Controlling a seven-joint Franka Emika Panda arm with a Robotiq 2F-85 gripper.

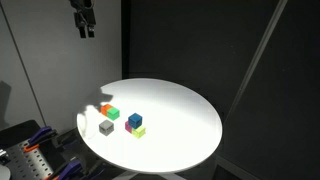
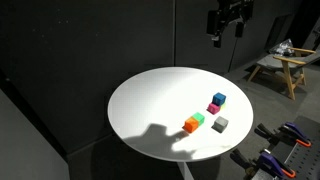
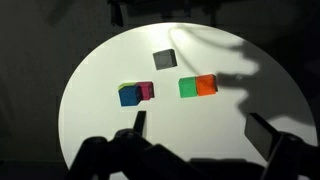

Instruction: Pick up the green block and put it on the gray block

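Wrist view: the green block (image 3: 187, 88) is seen just ahead of the wide-open, empty claw (image 3: 200, 128), far below it on the white tabletop (image 3: 90, 110). An orange block (image 3: 207, 86) is pressed against one side of it, along the line in which the jaws close, so a turn of the wrist is judged likely to be needed. The gray block (image 3: 164, 60) is set just beyond the green one, apart from it. In both exterior views the claw is held high above the tabletop, pointed downward, well apart from every block.
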